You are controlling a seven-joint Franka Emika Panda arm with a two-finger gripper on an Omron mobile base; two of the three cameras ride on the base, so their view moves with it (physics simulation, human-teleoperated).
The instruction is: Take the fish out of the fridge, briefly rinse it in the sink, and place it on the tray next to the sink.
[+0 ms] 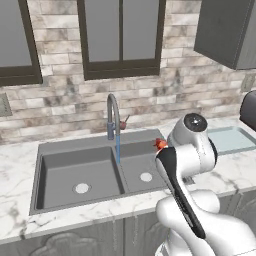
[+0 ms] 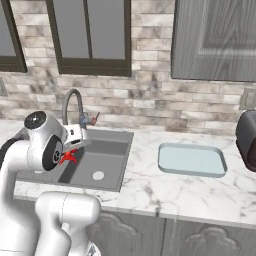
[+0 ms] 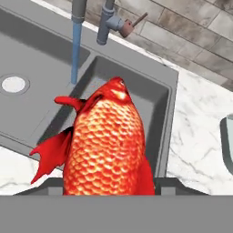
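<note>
Closest to my hand camera is the fish (image 3: 107, 145), its red scales looming large and its head pointing away toward the sink (image 3: 136, 82). It sits between the gripper (image 3: 109, 189) jaws, which I read as pinched on its body, though the fingertips are almost wholly covered by it. From the right base view the fish (image 2: 67, 157) hangs above the right basin of the sink (image 2: 107, 150), beside the arm's wrist.

Water runs from the faucet (image 1: 113, 117) in a thin blue stream that lands near the divider, to the left of the fish. My worry is that the rinse misses: the fish hangs beside the stream, not under it. A slick, tapering body could also slide out of the pinch and drop into the basin.

The tray (image 2: 191, 159) waits on the counter, well apart to the right. I cannot see the tail, nor how deep the jaws bite.
</note>
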